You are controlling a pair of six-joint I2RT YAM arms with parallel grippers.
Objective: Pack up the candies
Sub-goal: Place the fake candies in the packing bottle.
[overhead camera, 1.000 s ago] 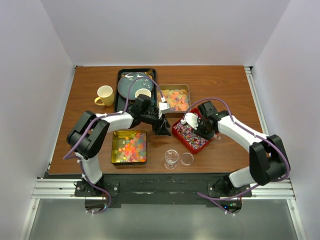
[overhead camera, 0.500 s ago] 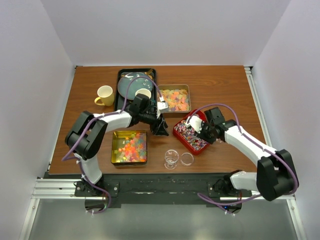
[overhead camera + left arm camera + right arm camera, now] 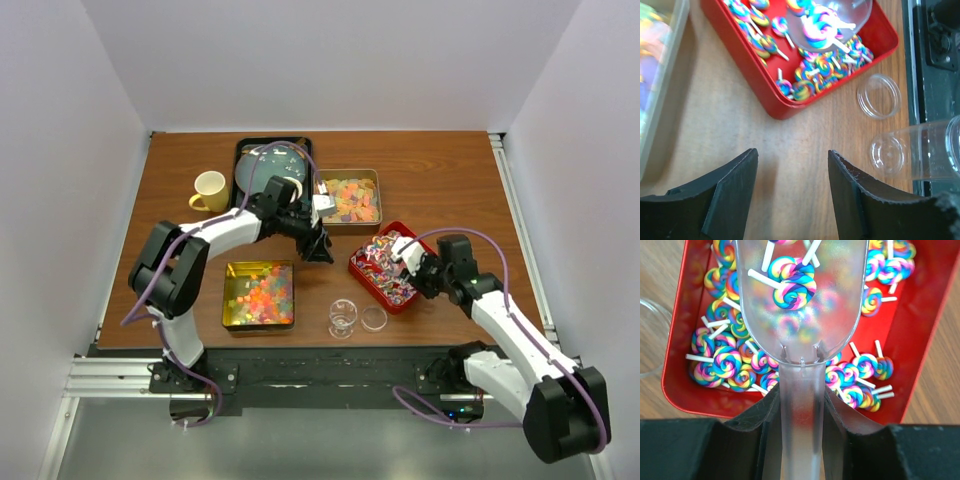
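We see the swirl lollipop candies (image 3: pixel 729 361) heaped in the red tray (image 3: pixel 705 402), with a few in the clear scoop (image 3: pixel 800 305), whose handle our right end effector (image 3: pixel 801 402) clamps. Our left end effector (image 3: pixel 792 170) hovers, jaws parted, over the desk (image 3: pixel 790 125) beside the tray.

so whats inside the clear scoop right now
A few swirled lollipops with white sticks lie in the clear scoop. Its front end is out of frame, so no full count.

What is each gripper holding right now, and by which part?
Right gripper clamps the clear scoop by its handle; left gripper is open, holding nothing.
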